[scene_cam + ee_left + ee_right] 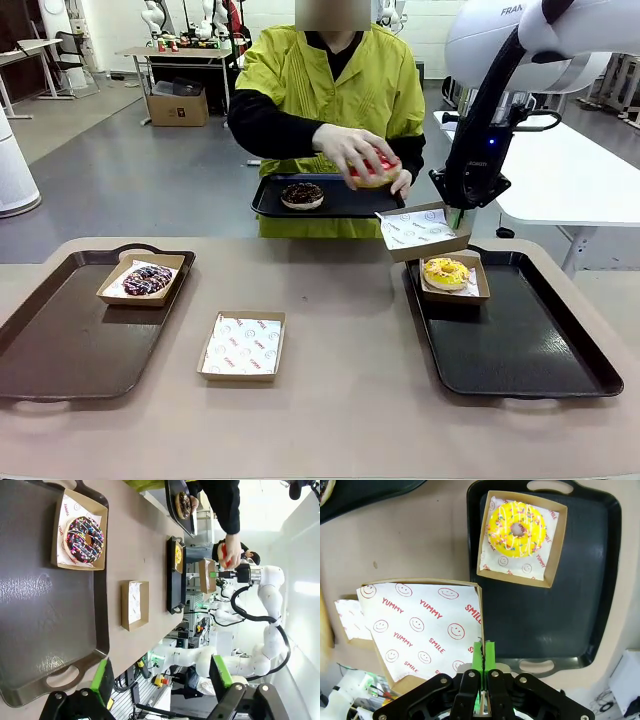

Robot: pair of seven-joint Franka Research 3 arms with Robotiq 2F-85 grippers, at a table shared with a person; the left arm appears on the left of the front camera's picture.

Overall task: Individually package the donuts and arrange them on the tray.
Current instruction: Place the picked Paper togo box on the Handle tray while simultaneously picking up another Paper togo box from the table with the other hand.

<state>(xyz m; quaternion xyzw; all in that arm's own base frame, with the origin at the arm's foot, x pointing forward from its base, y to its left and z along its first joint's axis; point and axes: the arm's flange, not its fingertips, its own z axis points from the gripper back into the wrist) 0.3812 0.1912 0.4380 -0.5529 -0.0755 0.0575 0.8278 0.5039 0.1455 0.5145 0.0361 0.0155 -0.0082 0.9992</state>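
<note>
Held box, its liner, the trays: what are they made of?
Box: looks like brown cardboard, matte, folded walls. Liner: thin white paper, red print, corner overhanging. Trays: probably dark plastic, semi-gloss; light reflects off their bare surfaces.

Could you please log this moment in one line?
left gripper open; right gripper shut on empty box; hand on red donut; yellow donut boxed

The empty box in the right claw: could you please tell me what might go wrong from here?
1. The right claw pinches the empty box by one rim only, and it appears tilted. The red-glazed donut in the person's hand could tip the box or pull it loose if dropped in.
2. In the front view the held box overlaps the yellow donut's box below it. Lowered straight down, it may land on that box.
</note>
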